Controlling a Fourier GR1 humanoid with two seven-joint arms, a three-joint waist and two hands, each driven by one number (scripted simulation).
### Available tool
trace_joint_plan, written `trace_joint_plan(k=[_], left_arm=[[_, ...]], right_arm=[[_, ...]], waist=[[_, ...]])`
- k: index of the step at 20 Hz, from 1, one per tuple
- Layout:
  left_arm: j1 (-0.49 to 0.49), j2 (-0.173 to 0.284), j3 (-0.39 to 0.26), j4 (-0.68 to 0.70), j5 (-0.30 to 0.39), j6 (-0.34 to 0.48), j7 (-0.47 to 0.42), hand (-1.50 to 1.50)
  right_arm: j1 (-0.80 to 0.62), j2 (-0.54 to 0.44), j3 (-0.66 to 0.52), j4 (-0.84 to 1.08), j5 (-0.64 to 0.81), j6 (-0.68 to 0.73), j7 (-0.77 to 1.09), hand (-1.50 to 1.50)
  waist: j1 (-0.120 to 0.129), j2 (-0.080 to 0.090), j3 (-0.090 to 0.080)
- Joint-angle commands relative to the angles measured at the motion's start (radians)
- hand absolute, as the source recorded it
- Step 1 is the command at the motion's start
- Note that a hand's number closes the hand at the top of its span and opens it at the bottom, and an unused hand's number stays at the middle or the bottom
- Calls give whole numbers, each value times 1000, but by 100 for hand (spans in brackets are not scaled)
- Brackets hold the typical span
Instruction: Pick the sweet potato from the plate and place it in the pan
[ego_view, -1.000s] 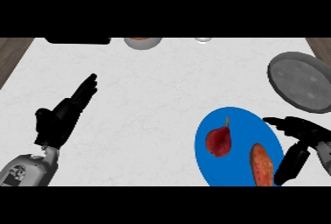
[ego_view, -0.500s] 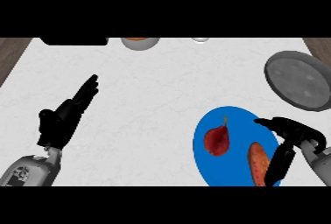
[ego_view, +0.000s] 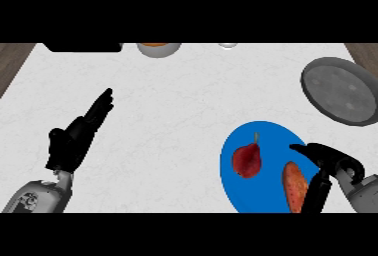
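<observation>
Sweet potato (ego_view: 294, 187) lies on the blue plate (ego_view: 244, 200), toward its right edge, with a dark red fruit (ego_view: 247, 160) just left of it on the same plate. Up and right of the plate sits the grey pan (ego_view: 343, 90), well apart. The right hand (ego_view: 328, 167) hangs at the plate's right rim, fingers (ego_view: 317, 192) hooked down beside the sweet potato; contact is unclear. Far left of the plate, the left hand (ego_view: 74, 140) rests open, fingers straight. Beyond the plate, a bowl (ego_view: 159, 48) and a black object (ego_view: 81, 47) are cut off at the table's (ego_view: 177, 100) far edge.

White marbled counter (ego_view: 184, 100), seemingly wooden floor (ego_view: 15, 55) at both corners.
</observation>
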Motion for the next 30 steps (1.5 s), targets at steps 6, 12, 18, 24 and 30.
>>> trace_joint_plan(k=[6,12,18,24,30], left_arm=[[23,-5,43,-29,-28,-35,6,0],[57,-7,75,-46,-19,-73,0,0],[-5,-46,55,-50,-49,-57,92,0],[19,-48,104,-62,-33,-102,79,0],[2,-63,76,-21,-68,-79,37,0]], right_arm=[[-5,88,15,56,84,23,126,-150],[45,119,48,61,122,85,-20,150],[92,112,39,43,136,89,-41,150],[58,131,-14,-11,278,25,-66,150],[-75,254,62,-83,666,-339,-113,150]], waist=[[3,0,0],[4,0,0],[-4,-1,1],[1,-1,1],[-2,-6,1]])
